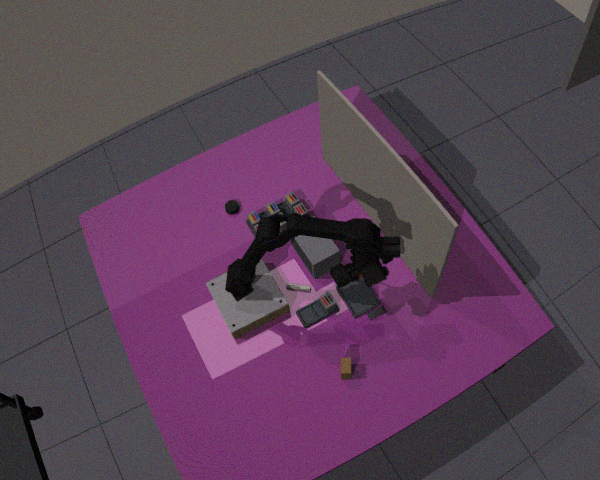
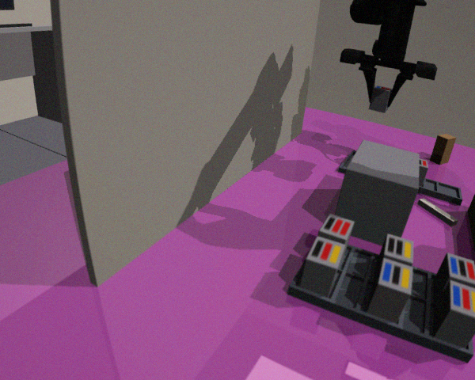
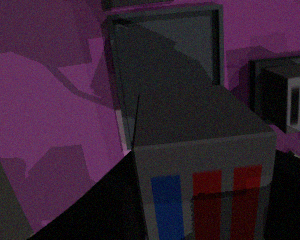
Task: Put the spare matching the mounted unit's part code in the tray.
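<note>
Fingers [image 2: 379, 98] clamped on spare [image 3: 204, 210] (blue-red-red stripes), held high above tray [image 3: 166, 47]. Rigid little block, probably light; flat sides grip best, smooth faces may slip.

Black puck [image 1: 232, 207], tan wooden block [image 1: 346, 367], upright beige board [image 1: 378, 180].

Matt grey spare [image 3: 204, 207]; wood-brown block [image 2: 442, 149].

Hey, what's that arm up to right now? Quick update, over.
Gripper shut on spare block, striped blue-red-red. Held high in the air, square tray open underneath. Nothing seen between them. Not released yet.
</note>
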You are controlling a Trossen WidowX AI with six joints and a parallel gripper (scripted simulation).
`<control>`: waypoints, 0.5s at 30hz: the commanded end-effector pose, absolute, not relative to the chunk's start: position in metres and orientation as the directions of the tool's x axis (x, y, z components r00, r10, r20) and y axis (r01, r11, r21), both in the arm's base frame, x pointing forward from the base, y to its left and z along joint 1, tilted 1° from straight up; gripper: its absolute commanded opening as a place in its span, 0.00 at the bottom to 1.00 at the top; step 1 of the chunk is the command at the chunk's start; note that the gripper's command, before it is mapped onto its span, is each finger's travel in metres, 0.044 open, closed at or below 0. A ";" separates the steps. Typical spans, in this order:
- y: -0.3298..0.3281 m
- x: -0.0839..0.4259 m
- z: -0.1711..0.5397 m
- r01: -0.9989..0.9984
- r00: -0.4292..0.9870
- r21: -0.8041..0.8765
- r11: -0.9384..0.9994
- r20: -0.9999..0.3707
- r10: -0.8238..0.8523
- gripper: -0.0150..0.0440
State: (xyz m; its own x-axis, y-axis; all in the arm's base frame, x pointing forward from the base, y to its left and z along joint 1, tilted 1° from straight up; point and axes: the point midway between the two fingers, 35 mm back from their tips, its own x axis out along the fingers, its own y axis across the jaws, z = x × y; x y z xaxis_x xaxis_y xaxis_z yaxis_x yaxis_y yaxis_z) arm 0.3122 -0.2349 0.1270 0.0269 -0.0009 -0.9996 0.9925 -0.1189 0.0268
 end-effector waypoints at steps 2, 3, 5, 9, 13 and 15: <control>-0.235 0.313 0.122 0.992 0.026 0.025 -0.124 -1.000 0.003 0.25; -0.235 0.313 0.121 0.992 0.026 0.025 -0.124 -1.000 0.003 0.25; -0.235 0.313 0.119 0.992 0.026 0.025 -0.124 -1.000 0.003 0.25; -0.235 0.314 0.116 0.992 0.026 0.025 -0.124 -1.000 0.003 0.25; -0.235 0.314 0.112 0.992 0.026 0.025 -0.124 -1.000 0.003 0.25; -0.236 0.314 0.110 0.992 0.026 0.026 -0.124 -1.000 0.003 0.25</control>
State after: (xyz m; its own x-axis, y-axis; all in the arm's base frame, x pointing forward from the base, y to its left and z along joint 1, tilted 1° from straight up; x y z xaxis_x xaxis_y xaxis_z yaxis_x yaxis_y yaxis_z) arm 0.3139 -0.2360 0.1143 0.0270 -0.0009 -0.9996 0.9925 -0.1189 0.0269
